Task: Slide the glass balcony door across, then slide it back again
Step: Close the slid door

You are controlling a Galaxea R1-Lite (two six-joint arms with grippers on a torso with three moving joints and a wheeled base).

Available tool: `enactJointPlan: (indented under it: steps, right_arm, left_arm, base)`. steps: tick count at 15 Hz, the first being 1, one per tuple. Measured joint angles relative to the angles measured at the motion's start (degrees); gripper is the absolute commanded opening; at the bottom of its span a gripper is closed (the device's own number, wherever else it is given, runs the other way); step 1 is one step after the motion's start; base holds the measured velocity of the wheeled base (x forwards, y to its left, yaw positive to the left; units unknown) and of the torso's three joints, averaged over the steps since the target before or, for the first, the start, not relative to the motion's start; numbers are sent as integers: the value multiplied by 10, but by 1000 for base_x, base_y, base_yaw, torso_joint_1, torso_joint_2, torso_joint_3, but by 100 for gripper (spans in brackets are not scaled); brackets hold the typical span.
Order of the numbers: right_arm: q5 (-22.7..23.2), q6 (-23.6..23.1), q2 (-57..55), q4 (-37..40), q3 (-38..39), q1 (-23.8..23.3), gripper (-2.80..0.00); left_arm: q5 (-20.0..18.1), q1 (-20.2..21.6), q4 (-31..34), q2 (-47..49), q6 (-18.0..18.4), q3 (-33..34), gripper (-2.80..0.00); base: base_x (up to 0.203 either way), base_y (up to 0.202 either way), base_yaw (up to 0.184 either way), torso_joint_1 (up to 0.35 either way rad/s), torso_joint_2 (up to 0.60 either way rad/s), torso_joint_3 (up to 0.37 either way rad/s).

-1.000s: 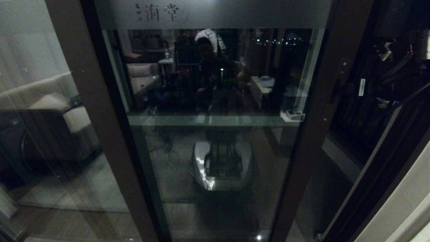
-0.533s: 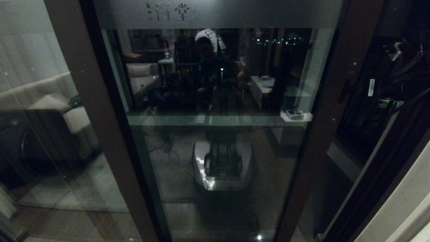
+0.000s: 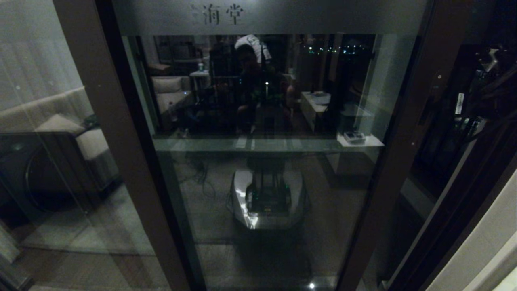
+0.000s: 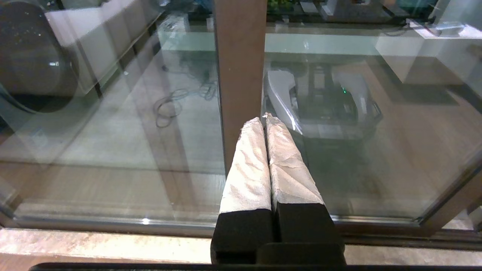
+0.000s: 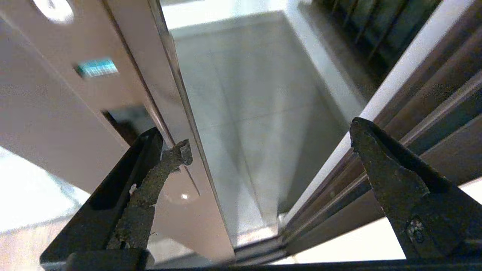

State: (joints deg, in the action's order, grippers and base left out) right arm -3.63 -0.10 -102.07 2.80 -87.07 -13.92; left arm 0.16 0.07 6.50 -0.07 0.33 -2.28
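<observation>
Right gripper (image 5: 263, 146) at the handle upright of the glass balcony door (image 3: 262, 161); door partly slid across.

Right gripper jaws spread wide, grasping nothing; one finger (image 5: 158, 169) lies against the door's brown upright beside the recessed slot handle (image 5: 124, 120), the other stands well apart, in front of the fixed frame tracks (image 5: 414, 124); the gap onto the balcony floor (image 5: 244, 94) shows between the fingers; left gripper (image 4: 265, 118) clenched, fingers pressed together, empty, hanging just before the plain panel's brown upright (image 4: 239, 56), low near the sill (image 4: 94, 248).
</observation>
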Motion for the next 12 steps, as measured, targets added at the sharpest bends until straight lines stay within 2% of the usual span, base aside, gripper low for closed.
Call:
enactJointPlan:
  steps: [12]
  right_arm:
    - [-1,0,13,-44,47,-28,0]
  left_arm:
    - [0,0,0,0,0,0,-280]
  base:
    - [0,0,0,0,0,0]
